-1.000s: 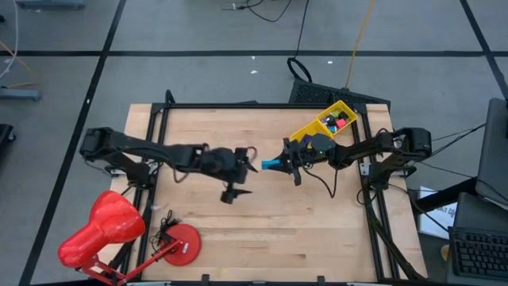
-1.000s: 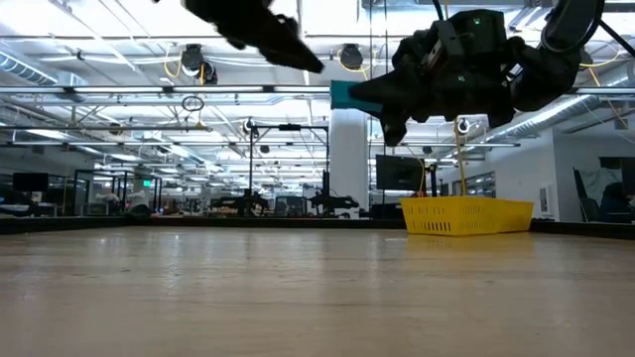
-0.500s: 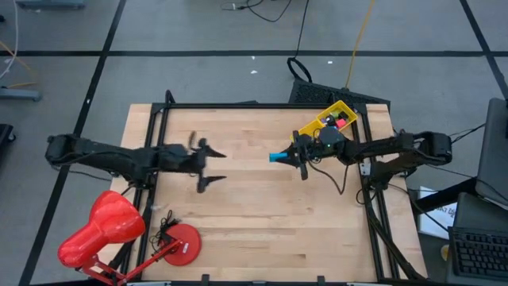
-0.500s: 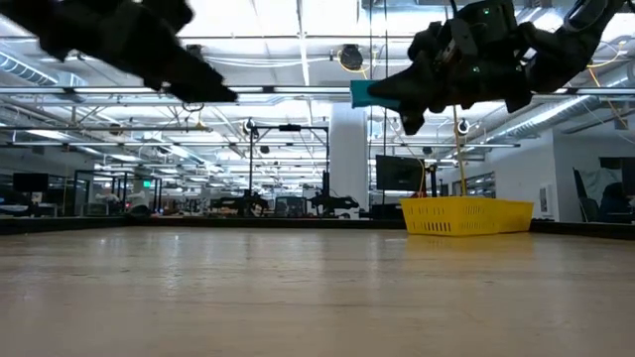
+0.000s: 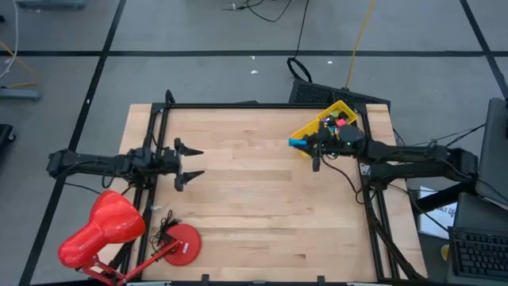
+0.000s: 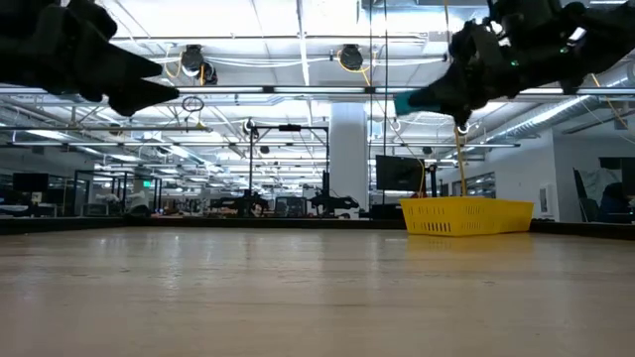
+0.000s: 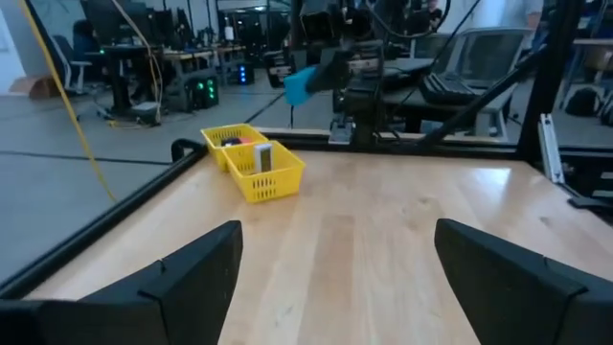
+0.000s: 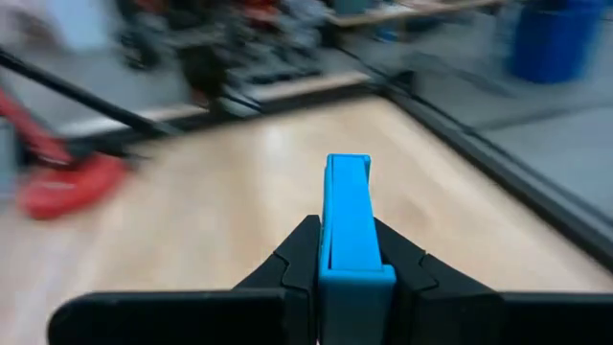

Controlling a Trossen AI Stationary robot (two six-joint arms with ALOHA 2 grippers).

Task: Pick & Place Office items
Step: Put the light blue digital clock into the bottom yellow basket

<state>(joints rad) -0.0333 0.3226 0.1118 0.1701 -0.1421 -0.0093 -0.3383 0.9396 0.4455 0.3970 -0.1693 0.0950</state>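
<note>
Wooden table (image 5: 254,191) fills the high view, and the yellow tray (image 5: 321,125) at its far right corner is the landmark for all that follows. Nearest to the tray is the right gripper (image 5: 305,143), which hangs in the air just beside the tray's end that faces the middle of the table; in the low view it is well above the board. Its fingers are clenched on a blue piece (image 5: 296,143), which sticks out past the fingertips and points away from the tray, toward the table's left side. The right wrist view shows this piece (image 8: 349,225) pinched upright between the two dark fingers, with its long axis running straight forward from the gripper. So the tray lies behind the held piece, on the arm's own side, not ahead of it. I judge that the coming move depends on this: the gripper has to bring the piece back over the tray wall, or turn, before it lets go. Inside the tray some small pieces, red (image 5: 341,121) and dark, already lie. Far from the tray, at the table's left edge, the left gripper (image 5: 184,161) waits with fingers spread wide and nothing between them. Farther still, at the near left corner, stands a red lamp (image 5: 103,230).
</note>
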